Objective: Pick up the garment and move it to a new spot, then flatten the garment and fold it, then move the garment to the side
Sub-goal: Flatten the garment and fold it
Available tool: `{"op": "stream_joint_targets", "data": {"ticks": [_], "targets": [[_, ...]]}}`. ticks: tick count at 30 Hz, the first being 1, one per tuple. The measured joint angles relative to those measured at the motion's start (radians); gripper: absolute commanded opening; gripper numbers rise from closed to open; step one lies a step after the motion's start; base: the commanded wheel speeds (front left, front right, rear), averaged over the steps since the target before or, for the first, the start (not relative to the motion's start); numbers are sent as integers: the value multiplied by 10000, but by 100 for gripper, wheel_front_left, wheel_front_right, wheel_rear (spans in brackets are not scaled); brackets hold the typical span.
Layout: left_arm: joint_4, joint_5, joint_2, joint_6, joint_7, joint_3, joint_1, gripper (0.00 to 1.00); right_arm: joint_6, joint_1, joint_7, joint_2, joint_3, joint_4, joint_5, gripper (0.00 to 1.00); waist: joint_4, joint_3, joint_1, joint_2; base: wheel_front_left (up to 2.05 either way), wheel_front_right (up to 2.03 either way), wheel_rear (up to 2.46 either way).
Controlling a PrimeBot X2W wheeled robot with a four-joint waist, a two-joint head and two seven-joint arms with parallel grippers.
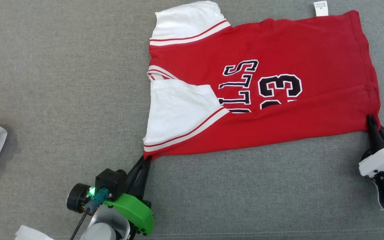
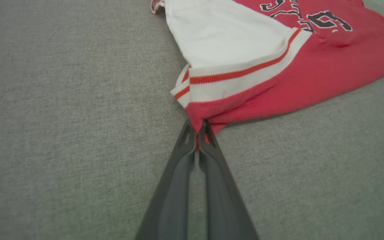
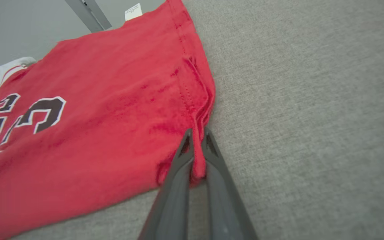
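Closest, my left gripper is clenched on the near sleeve-end corner of the red-and-white knit basketball jersey; my right gripper grasps its near hem corner. It lies flat on the grey woven surface. Step, as judged: folding. Next move calls for letting go of both corners.

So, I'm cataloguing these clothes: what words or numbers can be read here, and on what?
"LLS": black lettering on the red jersey, rest hidden by a fold.
"3": black numeral beside it; next digit cut off by the fold.
White tag at the jersey's edge: print too small to read.
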Motion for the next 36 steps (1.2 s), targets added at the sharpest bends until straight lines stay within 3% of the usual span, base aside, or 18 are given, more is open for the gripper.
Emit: {"op": "stream_joint_targets", "data": {"ticks": [13, 20, 21, 22, 23, 24, 25, 29, 36], "targets": [[-2008, -249, 608, 481, 1043, -123, 2187, 0, 13, 2432, -61, -1423, 817, -1578, 686, 0, -95, -704, 0, 0, 0, 0, 0], [-2769, -514, 794, 646, 1674, -182, 2785, 0, 13, 2921, 272, -1605, 869, -1762, 571, 0, -131, -959, 0, 0, 0, 0, 0], [-2788, -522, 796, 660, 1739, -192, 2802, 8, 13, 2934, 297, -1593, 861, -1745, 504, 9, -132, -980, 0, 0, 0, 0, 0], [-2819, -543, 792, 700, 1845, -213, 2812, 34, 13, 2952, 368, -1567, 846, -1728, 462, 57, -130, -1006, 0, 0, 0, 0, 0], [-2851, -546, 788, 734, 1925, -230, 2819, 49, 13, 2986, 387, -1528, 817, -1710, 414, 100, -127, -1033, 0, 0, 0, 0, 0], [-2871, -552, 788, 744, 1996, -247, 2822, 85, 13, 3024, 483, -1501, 807, -1703, 399, 100, -124, -1054, 0, 0, 0, 0, 0], [-2894, -575, 786, 780, 2088, -259, 2832, 100, 12, 3070, 545, -1461, 757, -1720, 405, 100, -126, -1081, 0, 0, 0, 0, 0], [-3139, -616, 903, 817, 2483, -395, 2967, 100, 10, 3135, 545, -1592, 485, -2104, 268, 100, -212, -1155, 0, 0, 0, 0, 0], [-5018, -155, 1298, 1014, 3173, -399, 2695, 100, 8, 3084, 372, -1486, 121, -3154, -736, 100, -448, -1390, 1, 0, 0, 0, 0]]}}
